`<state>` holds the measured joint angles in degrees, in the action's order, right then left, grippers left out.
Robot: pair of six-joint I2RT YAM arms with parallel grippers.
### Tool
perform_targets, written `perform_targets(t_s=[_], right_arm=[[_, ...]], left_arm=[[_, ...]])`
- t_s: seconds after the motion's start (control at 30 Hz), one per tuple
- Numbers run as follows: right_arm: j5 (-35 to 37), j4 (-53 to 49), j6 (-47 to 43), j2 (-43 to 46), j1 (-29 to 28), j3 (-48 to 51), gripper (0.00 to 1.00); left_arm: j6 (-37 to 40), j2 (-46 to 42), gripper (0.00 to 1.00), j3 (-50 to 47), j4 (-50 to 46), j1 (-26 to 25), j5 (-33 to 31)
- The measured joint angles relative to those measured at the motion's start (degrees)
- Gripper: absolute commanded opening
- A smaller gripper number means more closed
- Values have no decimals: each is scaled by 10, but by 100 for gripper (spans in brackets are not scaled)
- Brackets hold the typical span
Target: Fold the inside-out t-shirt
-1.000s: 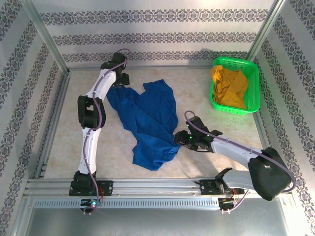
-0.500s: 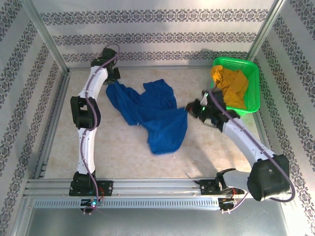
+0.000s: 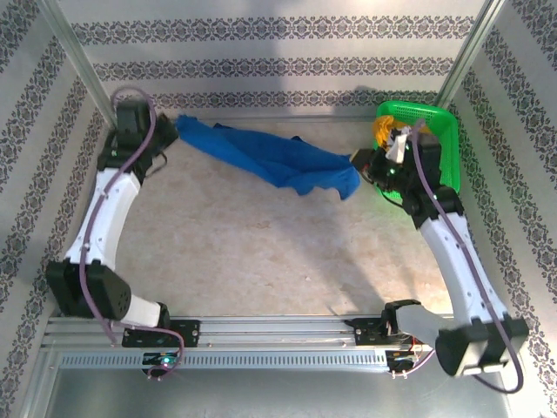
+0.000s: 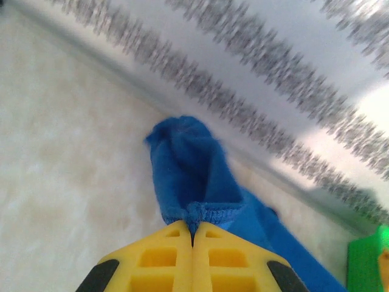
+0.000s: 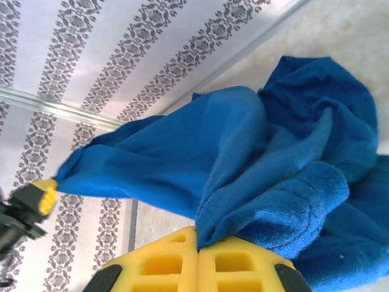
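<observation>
The left tool sits in the far left corner, close to the back wall and the upright frame post, with little room behind it. Its yellow pads are pressed together on a hemmed edge of the inside-out t-shirt. From that tool the blue cloth runs rightward as a bunched, sagging band over the table to the right tool, which is clenched on a thick fold of the same shirt. Whether the sag touches the table cannot be told. On the near side of both tools the table is wide and bare. Just right of the right tool stands the green basket, partly covered by the arm, and the mustard-yellow garment inside it is mostly hidden. The wall in the left wrist view is blurred, and the shirt's print cannot be made out.
</observation>
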<state>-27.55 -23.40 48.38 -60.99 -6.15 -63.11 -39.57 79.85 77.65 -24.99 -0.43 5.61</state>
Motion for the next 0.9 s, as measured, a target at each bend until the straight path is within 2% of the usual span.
perform_targets(t_s=[0.1,0.2,0.33,0.37,0.43,0.47,0.5,0.6,0.73,0.9], right_arm=[[13,-10,15,61,0,50,0],[31,0,25,60,0,93,0],[67,16,11,-67,1,95,0],[78,15,0,-111,1,84,0],[102,15,-19,-177,2,61,38],[113,12,-28,-199,4,52,52],[128,8,-37,-211,4,44,57],[162,-2,-54,-198,4,38,58],[200,-10,-62,-133,-20,40,53],[214,-6,-63,-86,-136,60,57]], left_arm=[[-26,-61,5,-157,15,-3,11],[-49,-81,10,-264,22,-3,23],[-58,-44,20,-308,26,-3,37],[-56,-29,25,-307,33,-3,39],[-48,-4,37,-300,38,-3,43],[-44,6,42,-296,39,-4,45],[-40,12,46,-293,40,-4,45],[-27,10,52,-289,38,-4,44],[-10,-7,52,-286,30,-5,37],[5,-25,53,-286,-6,-47,4]])
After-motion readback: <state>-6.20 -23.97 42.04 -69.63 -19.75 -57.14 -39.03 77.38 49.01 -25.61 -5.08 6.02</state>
